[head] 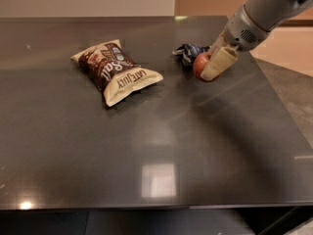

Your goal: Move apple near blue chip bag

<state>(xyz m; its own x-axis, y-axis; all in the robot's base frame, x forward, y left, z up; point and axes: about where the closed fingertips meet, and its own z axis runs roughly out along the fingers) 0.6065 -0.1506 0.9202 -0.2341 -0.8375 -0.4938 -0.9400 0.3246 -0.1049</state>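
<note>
The red apple (200,65) is held in my gripper (210,66), just above the dark table at the right of the camera view. The cream fingers (218,62) are shut on the apple's sides. The blue chip bag (188,52) lies crumpled on the table right behind and left of the apple, partly hidden by it. My grey arm comes in from the upper right corner.
A larger brown and cream chip bag (115,70) lies on the dark table (146,146) to the left of centre. The table's right edge runs diagonally past the arm, and the front edge is at the bottom.
</note>
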